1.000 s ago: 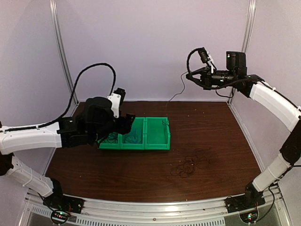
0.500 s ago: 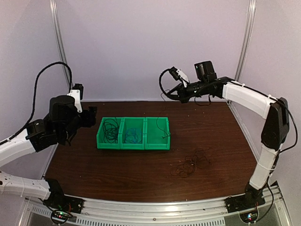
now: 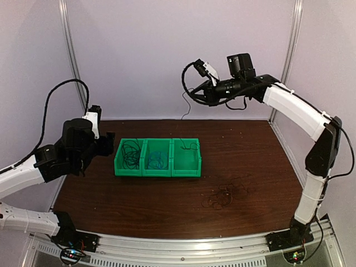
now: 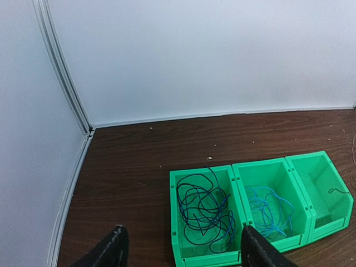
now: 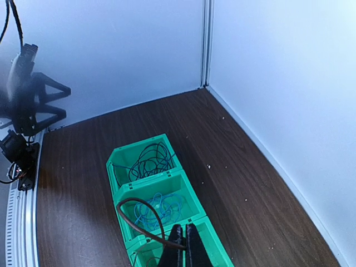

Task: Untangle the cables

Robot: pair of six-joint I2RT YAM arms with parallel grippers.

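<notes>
A green three-bin tray (image 3: 143,172) sits left of the table's middle. Its left bin holds a black cable (image 3: 130,153) (image 4: 206,208), its middle bin a blue cable (image 3: 157,160) (image 4: 270,208). My right gripper (image 3: 207,97) (image 5: 184,228) hangs high over the tray, shut on a thin dark cable (image 5: 134,199). That cable loops below the fingers and trails down into the right bin (image 3: 191,146). More dark cables (image 3: 225,194) lie tangled on the table to the right. My left gripper (image 3: 108,142) (image 4: 186,253) is open and holds nothing, just left of the tray.
White walls with metal corner posts (image 3: 72,61) close in the back and both sides. The left arm's thick black hose (image 3: 53,94) arcs up beside the left wall. A metal rail (image 3: 178,245) runs along the near edge.
My left arm drew back leftward off the tray, uncovering the left bin. My right gripper swung left to above the tray, carrying its cable, whose end now hangs in the right bin.
</notes>
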